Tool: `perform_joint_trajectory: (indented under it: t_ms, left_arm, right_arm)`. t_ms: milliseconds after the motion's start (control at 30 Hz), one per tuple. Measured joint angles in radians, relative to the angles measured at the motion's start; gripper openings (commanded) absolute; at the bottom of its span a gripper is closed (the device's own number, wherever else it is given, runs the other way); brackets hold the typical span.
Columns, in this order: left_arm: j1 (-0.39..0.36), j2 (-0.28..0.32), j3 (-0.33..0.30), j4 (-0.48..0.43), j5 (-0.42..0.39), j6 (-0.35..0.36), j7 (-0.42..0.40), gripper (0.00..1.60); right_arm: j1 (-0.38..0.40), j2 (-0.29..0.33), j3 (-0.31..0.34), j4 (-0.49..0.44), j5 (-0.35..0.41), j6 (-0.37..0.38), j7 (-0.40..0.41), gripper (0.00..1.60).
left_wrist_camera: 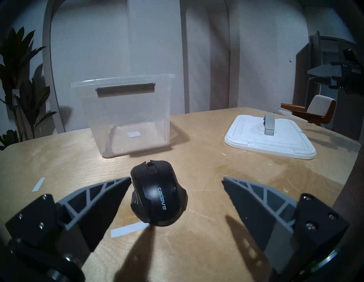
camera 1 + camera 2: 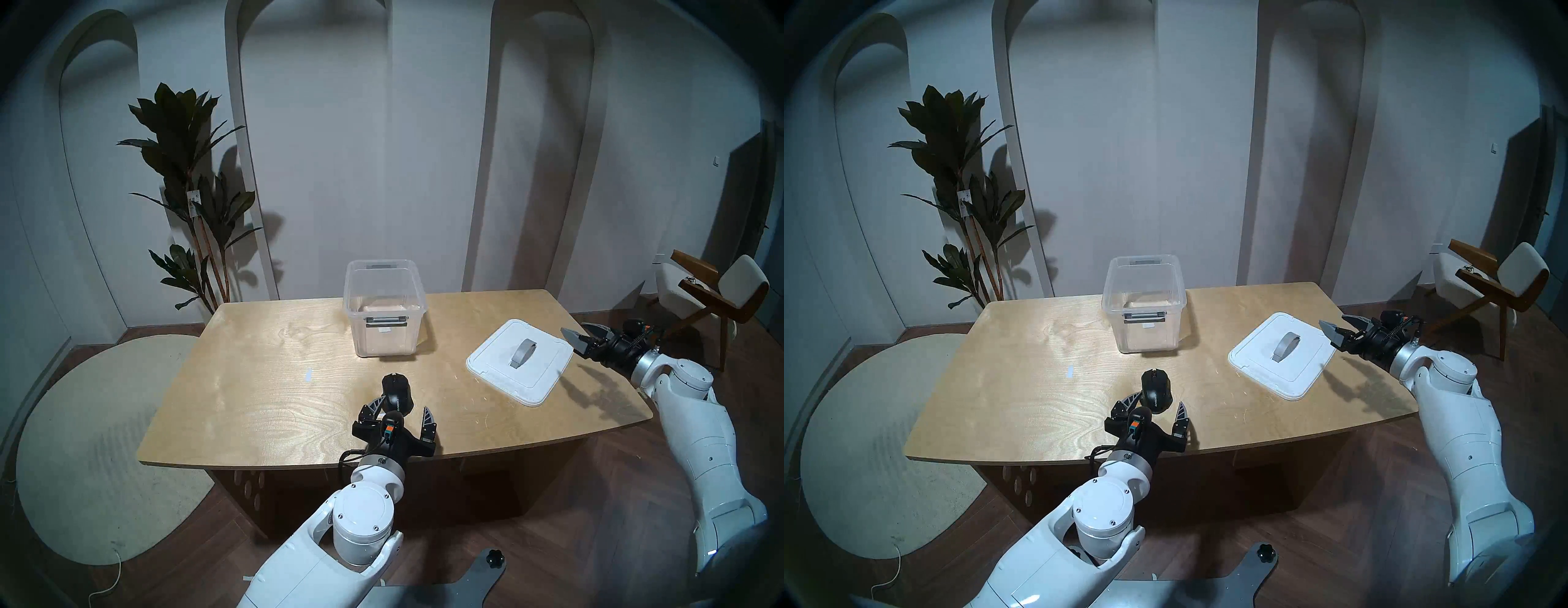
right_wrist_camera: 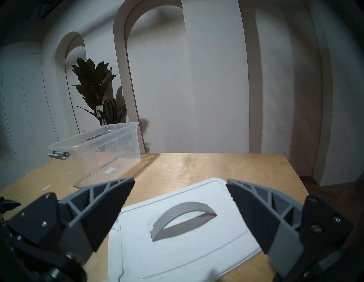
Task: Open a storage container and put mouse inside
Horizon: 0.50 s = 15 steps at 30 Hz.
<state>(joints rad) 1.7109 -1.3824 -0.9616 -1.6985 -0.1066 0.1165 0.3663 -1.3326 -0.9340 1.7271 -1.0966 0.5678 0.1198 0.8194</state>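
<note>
While splayed, left tool [image 1: 176, 180] flanking mouse [image 1: 157, 192]

Legible text: the black mouse [image 1: 157, 194] carries the pale lettering "cadeve" along its back, running lengthwise, clearest in the left wrist view; in the head views it shows only as faint grey marks. A white tag on the plant [image 2: 194, 203] bears dark print too small to read. The white label [image 1: 134, 134] seen through the storage container [image 1: 126, 116] appears blank.
</note>
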Motion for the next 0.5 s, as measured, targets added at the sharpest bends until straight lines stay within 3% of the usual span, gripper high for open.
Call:
perform_joint_trajectory:
  t_ms: [267,500]
  left_arm:
    - [-0.034,-0.014,0.013,0.065,-0.055,0.075,0.023,1.60]
    - [-0.073,-0.040,0.020,0.134,-0.039,0.069,0.053,1.60]
  right_arm:
    - [0.002,-0.008,0.000,0.009,-0.003,-0.012,0.013,1.60]
    - [0.004,-0.011,0.002,0.010,-0.002,-0.015,0.018,1.60]
